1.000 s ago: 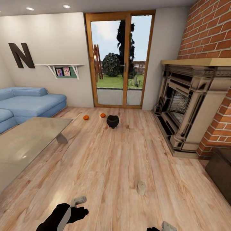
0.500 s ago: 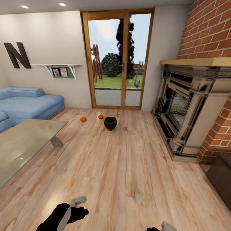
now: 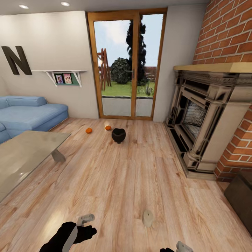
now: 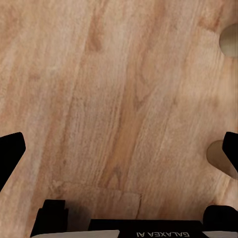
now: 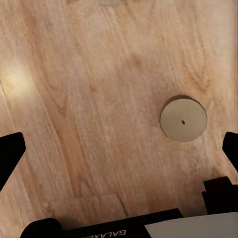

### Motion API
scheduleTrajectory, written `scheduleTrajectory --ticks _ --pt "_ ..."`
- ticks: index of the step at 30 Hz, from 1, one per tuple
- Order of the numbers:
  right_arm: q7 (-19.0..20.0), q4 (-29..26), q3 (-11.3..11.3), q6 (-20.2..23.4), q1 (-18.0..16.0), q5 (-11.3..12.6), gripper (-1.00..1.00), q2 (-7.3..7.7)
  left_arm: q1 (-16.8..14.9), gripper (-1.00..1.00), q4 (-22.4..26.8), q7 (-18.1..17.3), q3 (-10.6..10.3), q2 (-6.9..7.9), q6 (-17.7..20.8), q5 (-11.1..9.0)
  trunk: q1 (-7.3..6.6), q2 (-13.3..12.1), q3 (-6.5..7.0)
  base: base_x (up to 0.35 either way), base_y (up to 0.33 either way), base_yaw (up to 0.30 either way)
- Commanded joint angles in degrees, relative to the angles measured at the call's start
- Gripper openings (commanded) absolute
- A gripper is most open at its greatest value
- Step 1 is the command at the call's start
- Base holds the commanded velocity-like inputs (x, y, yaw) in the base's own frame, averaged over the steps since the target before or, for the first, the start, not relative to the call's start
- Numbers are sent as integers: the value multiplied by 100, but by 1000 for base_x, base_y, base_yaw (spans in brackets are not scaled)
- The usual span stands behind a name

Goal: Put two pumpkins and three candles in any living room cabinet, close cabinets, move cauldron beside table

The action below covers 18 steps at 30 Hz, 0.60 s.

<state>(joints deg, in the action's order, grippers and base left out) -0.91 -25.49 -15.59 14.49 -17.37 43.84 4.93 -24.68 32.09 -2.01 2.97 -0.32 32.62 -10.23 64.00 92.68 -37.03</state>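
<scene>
Low at the head view's bottom edge, left gripper (image 3: 85, 224) hung over bare wood floor (image 3: 115, 175), jaws spread wide and empty in the left wrist view. Right gripper (image 5: 119, 148) likewise parted, holding nothing, pointing down at the floor with one candle (image 5: 183, 118) upright just beside it. Cauldron (image 3: 118, 135) stood on the floor far ahead near the glass door (image 3: 127, 66), contents not discernible. Two pumpkins (image 3: 89, 130) sat just left of it, apart. Table (image 3: 24, 154) at left, cabinet (image 3: 241, 196) corner at right.
</scene>
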Motion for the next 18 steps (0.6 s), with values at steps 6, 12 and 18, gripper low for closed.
scheduleTrajectory --ticks 6,12,18 --pt "-159 55 -23 14 -2 33 100 4 -2 100 7 -14 26 2 41 0 0 3 -5 0 -6 0" --pt "-1422 86 -15 -52 -3 33 100 0 -70 100 185 -9 25 19 350 5 0 3 -5 0 0 0" --pt "-1735 158 -19 -330 -1 26 100 -1 -185 100 1564 -16 43 13 1811 -8 0 3 -5 0 0 0"
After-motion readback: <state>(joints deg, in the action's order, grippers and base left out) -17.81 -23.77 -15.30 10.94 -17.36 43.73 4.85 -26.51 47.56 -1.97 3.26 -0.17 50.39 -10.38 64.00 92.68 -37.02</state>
